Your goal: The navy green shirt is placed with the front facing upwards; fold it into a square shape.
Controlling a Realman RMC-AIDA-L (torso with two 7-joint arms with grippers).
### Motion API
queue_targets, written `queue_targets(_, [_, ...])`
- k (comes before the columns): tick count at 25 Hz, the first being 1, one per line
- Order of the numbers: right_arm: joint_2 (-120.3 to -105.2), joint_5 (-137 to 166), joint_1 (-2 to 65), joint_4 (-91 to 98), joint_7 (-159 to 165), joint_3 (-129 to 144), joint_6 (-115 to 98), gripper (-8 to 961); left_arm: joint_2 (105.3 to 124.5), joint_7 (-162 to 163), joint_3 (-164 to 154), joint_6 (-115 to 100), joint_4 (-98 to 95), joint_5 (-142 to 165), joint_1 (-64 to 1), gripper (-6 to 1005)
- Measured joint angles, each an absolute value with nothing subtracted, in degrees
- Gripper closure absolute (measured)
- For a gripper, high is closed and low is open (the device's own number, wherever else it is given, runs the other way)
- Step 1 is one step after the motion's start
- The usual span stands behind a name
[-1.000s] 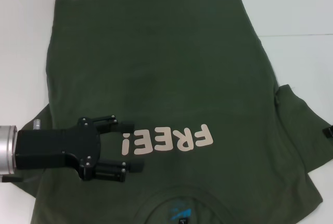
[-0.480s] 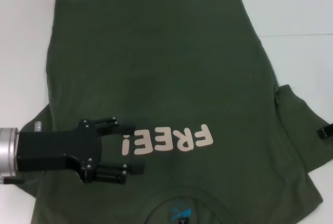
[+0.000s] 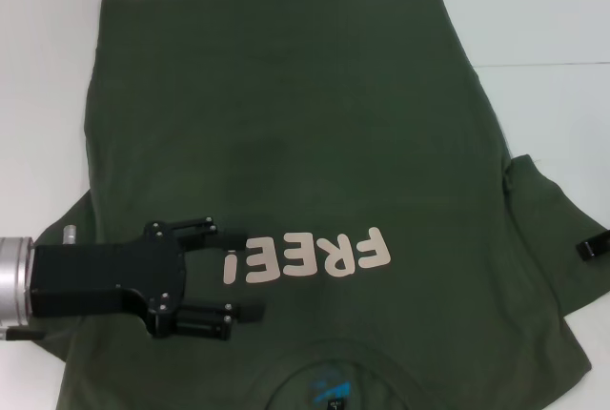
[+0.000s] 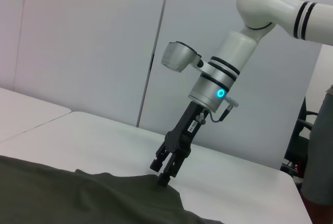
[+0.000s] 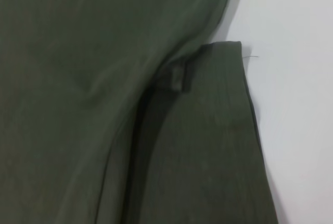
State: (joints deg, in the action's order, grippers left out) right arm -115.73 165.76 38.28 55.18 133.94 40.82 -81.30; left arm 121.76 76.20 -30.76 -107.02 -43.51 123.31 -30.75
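In the head view, the navy green shirt (image 3: 305, 181) lay spread, front up, over the white worktop (image 3: 553, 19), collar nearest the robot. No body fold was made; both sleeves stuck out at the sides. The left tool (image 3: 243, 272) hovered over the chest, fingers spread wide, holding nothing.

In the left wrist view, the right tool (image 4: 162, 174) pressed its tips into the right sleeve edge, its fingers still open.

The right wrist view showed the sleeve and part of the shirt body.
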Motion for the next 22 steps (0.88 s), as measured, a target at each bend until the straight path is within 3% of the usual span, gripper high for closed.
queue_targets(22, [-115.75, 165.7, 38.3, 52.2, 133.9, 41.3, -79.2, 62, 121.82, 76.2, -30.8, -106.9, -43.5, 123.3, -30.8, 120])
